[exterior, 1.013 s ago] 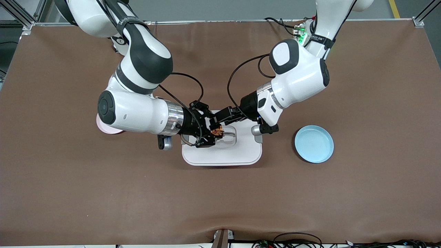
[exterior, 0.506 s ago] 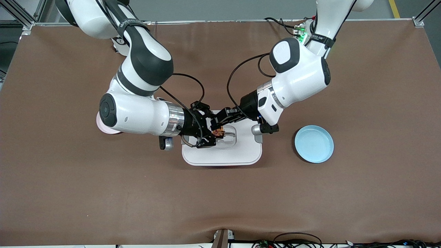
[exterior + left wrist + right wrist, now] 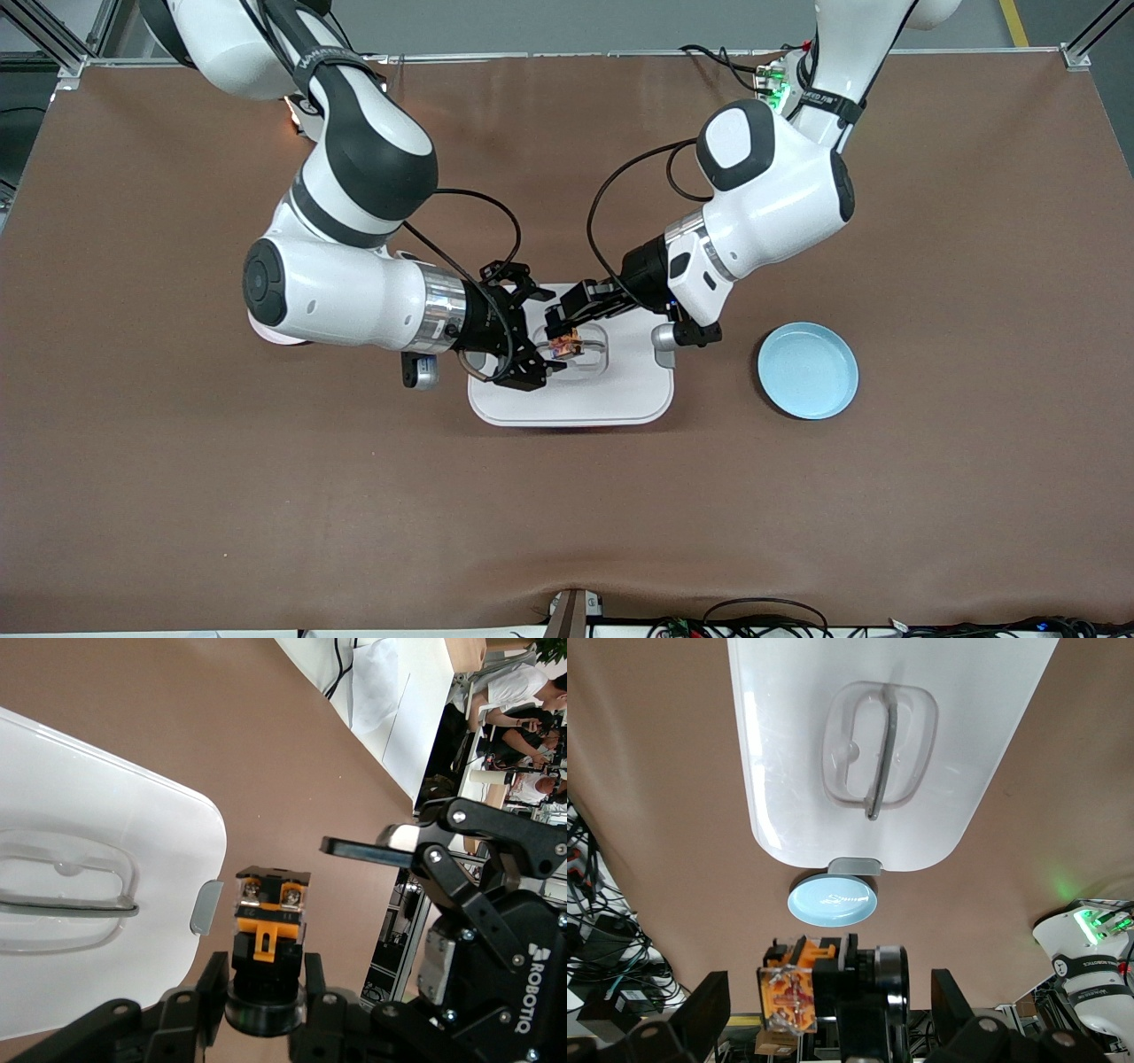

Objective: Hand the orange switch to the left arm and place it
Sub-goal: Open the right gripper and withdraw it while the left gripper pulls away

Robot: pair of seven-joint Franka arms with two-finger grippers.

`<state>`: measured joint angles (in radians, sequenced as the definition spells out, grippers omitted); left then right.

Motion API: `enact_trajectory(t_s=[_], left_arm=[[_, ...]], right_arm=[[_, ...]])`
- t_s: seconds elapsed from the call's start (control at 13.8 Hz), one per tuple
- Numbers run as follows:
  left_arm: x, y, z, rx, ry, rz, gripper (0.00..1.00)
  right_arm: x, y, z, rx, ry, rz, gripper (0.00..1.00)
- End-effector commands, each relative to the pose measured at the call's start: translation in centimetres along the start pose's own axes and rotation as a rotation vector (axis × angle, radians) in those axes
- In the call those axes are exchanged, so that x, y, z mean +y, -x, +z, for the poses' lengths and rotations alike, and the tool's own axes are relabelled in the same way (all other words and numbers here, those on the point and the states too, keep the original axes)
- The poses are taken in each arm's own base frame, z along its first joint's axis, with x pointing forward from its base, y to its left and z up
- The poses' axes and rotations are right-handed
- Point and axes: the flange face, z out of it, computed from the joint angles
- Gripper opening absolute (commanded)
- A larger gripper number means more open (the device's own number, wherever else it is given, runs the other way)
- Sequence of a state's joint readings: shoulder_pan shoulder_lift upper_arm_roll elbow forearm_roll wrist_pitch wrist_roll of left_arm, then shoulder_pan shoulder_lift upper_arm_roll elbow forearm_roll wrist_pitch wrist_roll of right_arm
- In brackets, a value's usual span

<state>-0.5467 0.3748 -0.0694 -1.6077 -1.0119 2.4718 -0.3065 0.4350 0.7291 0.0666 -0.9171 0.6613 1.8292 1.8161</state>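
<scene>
Front view: we noted both arms meeting over the white box (image 3: 585,390) at mid-table, with the left end effector (image 3: 567,321) clamped on the orange switch (image 3: 563,344), which hung above the recessed handle in the lid. The right end effector (image 3: 523,332) stood with its fingers spread wide on either side of the switch, not touching it, as the right wrist view confirmed. A blue plate (image 3: 807,370) lay on the table (image 3: 974,266) toward the left arm's end, apart from the box.
</scene>
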Motion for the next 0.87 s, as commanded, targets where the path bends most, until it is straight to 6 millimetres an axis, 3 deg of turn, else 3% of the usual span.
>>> enact_trajectory(t_s=[0.0,0.22,0.36,0.58,0.8], left_arm=[[1.3,0.4,-2.0,-0.01,0.016,0.027,0.0],[1.6,-0.7,-7.0,-0.105,-0.052,0.07,0.0],[1.7,-0.9,-10.3,-0.131,-0.133,0.132,0.0],[1.2,-1.5,-13.7,-0.189,-0.212,0.165,0.0],[2.4,-0.9,-17.7,-0.203,-0.35,0.263,0.0]], right_arm=[[-0.6,-1.6,-2.0,-0.017,0.024,0.021,1.0],[-0.6,-5.9,-5.7,-0.001,0.127,-0.116,1.0],[-0.2,-9.2,-9.3,-0.005,0.189,-0.219,1.0],[0.1,-14.7,-13.2,-0.021,0.254,-0.331,1.0],[0.2,-18.6,-16.4,-0.039,0.257,-0.366,1.0]])
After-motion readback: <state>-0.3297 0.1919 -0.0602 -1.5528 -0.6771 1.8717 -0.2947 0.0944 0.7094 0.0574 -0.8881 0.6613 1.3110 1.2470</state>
